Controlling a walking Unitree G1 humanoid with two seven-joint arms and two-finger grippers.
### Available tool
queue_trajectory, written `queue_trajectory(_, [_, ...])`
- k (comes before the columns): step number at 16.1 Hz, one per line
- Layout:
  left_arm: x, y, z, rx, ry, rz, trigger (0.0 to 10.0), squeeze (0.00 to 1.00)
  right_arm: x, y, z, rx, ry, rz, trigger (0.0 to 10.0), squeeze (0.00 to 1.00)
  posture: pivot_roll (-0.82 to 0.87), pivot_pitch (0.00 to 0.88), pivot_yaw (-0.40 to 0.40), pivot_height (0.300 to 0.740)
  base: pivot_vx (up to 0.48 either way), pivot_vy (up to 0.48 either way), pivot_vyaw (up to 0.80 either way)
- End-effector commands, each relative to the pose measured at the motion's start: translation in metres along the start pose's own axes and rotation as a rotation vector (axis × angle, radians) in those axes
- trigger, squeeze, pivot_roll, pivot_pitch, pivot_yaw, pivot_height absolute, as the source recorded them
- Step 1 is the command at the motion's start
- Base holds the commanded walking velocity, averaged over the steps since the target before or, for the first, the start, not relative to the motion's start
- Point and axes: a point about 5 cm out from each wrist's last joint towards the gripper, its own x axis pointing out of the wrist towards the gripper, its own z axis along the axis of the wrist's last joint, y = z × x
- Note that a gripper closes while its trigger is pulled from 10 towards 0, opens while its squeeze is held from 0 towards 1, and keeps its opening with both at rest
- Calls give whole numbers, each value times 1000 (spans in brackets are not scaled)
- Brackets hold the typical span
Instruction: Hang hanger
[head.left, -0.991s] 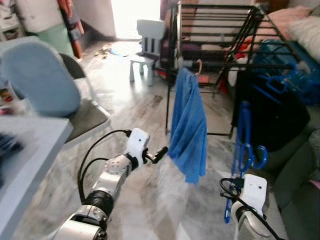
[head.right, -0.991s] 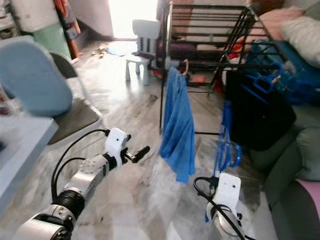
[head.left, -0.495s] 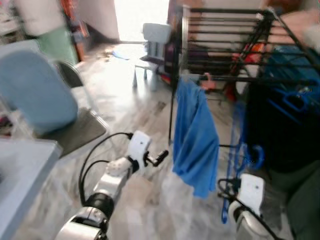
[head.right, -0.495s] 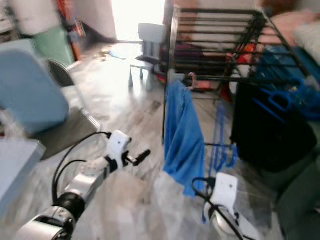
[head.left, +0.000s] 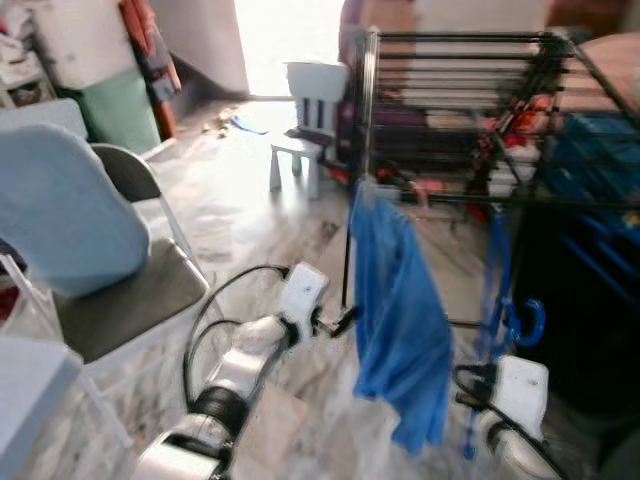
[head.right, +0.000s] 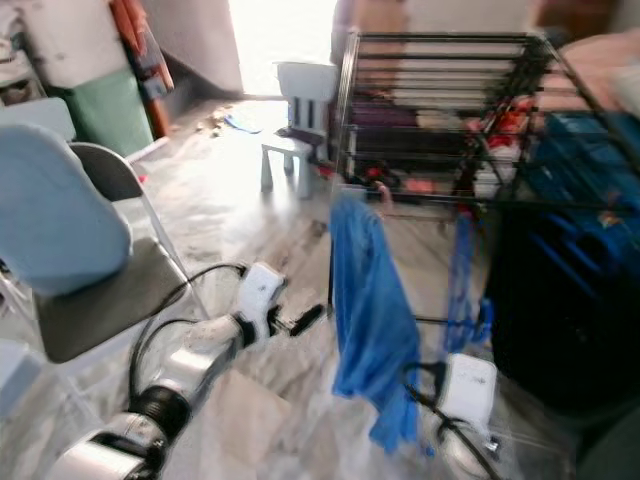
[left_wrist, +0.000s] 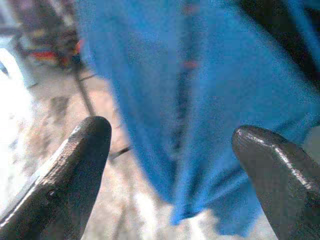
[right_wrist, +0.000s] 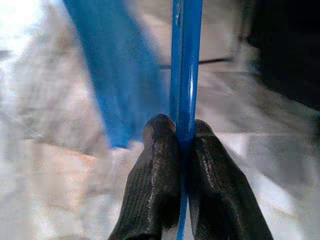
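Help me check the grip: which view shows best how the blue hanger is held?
The right wrist view: the blue hanger runs upright between the right tool's two fingers, which pinch its bar. The eye views show the hanger standing up from that tool beside the drying rack, the pinch itself hidden.

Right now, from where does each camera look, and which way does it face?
Left eye view: on the head, looking forward and down at the drying rack; both arms show.
Right eye view: same scene beside it.
Left wrist view: along the open left gripper at the blue cloth.
Right wrist view: along the right gripper, shut on the blue hanger.
All share the cloth.
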Motion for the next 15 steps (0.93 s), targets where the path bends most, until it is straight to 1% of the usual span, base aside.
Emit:
queue_trajectory(1, [6, -8, 7, 9, -14, -24, 10000, 0, -1, -9, 2, -5, -6, -29, 10000, 0, -38, 0, 8, 740, 480, 0, 0])
queue_trajectory(5, [7, -8, 7, 12, -6, -25, 10000, 0, 1, -12, 2, -12, 8, -26, 10000, 0, -37, 0, 8, 740, 480, 0, 0])
queue_trajectory(7, [7, -9, 6, 9, -2, -25, 10000, 0, 2, -16, 3, -21, 17, -20, 10000, 0, -35, 0, 6, 740, 480, 0, 0])
queue_trajectory(10, [7, -9, 5, 4, 0, -22, 10000, 0, 2, -23, 5, -35, 26, -2, 10000, 0, -34, 0, 5, 740, 0, 0, 0])
queue_trajectory(12, [7, -10, 5, 6, 1, -24, 10000, 0, 2, -25, 8, -51, 23, 14, 10000, 0, -33, 0, 5, 740, 0, 0, 0])
queue_trajectory(14, [7, -10, 5, 3, 2, -26, 10000, 0, 3, -29, 19, -60, -20, 25, 10000, 0, -32, 0, 6, 740, 0, 0, 0])
queue_trajectory(15, [7, -10, 4, 2, 5, -27, 10000, 0, 4, -32, 33, -53, -56, 27, 10000, 0, -32, 0, 5, 740, 0, 0, 0])
